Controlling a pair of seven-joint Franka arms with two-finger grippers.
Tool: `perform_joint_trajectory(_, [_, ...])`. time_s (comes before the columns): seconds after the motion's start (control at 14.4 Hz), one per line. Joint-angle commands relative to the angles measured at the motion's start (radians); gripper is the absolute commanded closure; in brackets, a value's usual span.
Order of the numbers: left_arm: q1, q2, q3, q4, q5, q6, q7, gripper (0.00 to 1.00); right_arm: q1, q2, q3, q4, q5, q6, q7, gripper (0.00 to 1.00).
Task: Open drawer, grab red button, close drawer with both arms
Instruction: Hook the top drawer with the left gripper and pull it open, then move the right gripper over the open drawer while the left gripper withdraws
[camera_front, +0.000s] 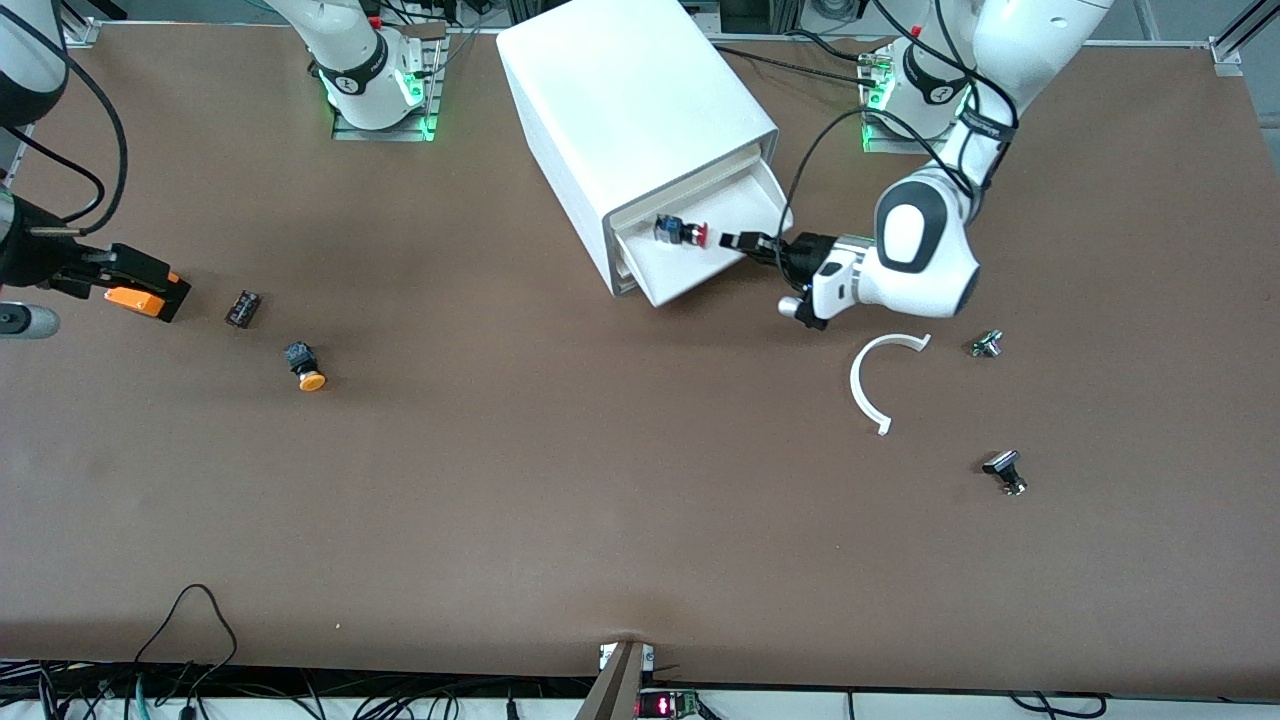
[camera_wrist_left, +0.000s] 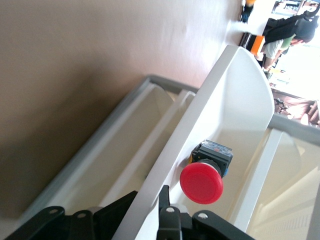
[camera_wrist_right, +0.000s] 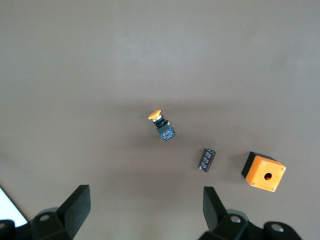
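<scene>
The white cabinet lies at an angle between the two arm bases, and one drawer is pulled out of it. The red-capped button lies on its side inside that drawer. In the left wrist view its red cap faces me, just past the drawer's thin front wall. My left gripper is shut on that wall, one finger inside and one outside. My right gripper hangs open and empty over the right arm's end of the table.
An orange-capped black button, a small black part and an orange box lie under the right gripper. A white curved strip and two silver buttons lie near the left arm.
</scene>
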Motion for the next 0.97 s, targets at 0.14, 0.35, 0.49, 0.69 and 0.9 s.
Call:
perform_joint_trajectory(0.14, [0.000,0.014,0.085,0.082,0.092,0.077,-0.041,1.00,0.121,0.077,0.000,0.015,0.003,0.055,-0.001,0.00])
perform_joint_trajectory(0.35, [0.008,0.013,0.089,0.091,0.092,0.130,-0.043,0.52,0.193,0.095,0.002,0.011,0.006,0.078,-0.010,0.00])
perform_joint_trajectory(0.49, [0.019,0.004,0.089,0.094,0.089,0.141,-0.043,0.00,0.261,0.103,0.002,0.014,0.009,0.104,-0.009,0.00])
perform_joint_trajectory(0.69, [0.022,0.001,0.116,0.136,0.106,0.167,-0.043,0.00,0.365,0.102,0.012,0.018,0.013,0.164,-0.020,0.00])
perform_joint_trajectory(0.9, [0.034,-0.004,0.147,0.218,0.316,0.171,-0.075,0.00,0.392,0.097,0.093,0.021,0.012,0.196,-0.058,0.00])
